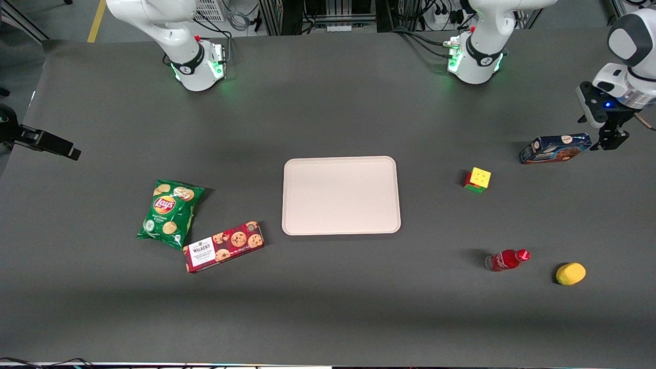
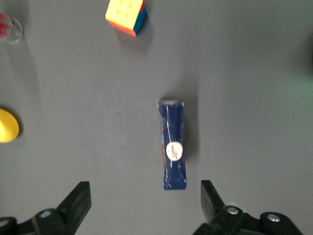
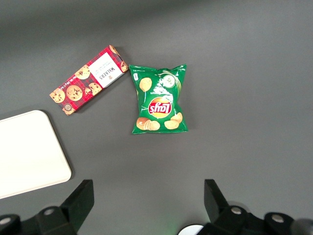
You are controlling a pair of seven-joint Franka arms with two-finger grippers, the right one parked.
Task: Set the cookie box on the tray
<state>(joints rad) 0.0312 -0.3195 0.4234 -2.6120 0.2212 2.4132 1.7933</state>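
Lying beneath the spread claw (image 2: 145, 198): cookie box (image 2: 173, 149).

My arm (image 1: 628, 46) is glossy white with grey joint caps and a black ring band. My base (image 1: 474, 64) glows green, black cables trailing from it. My gripper (image 2: 145, 198) has matte black fingers (image 2: 78, 200) with silver screws.
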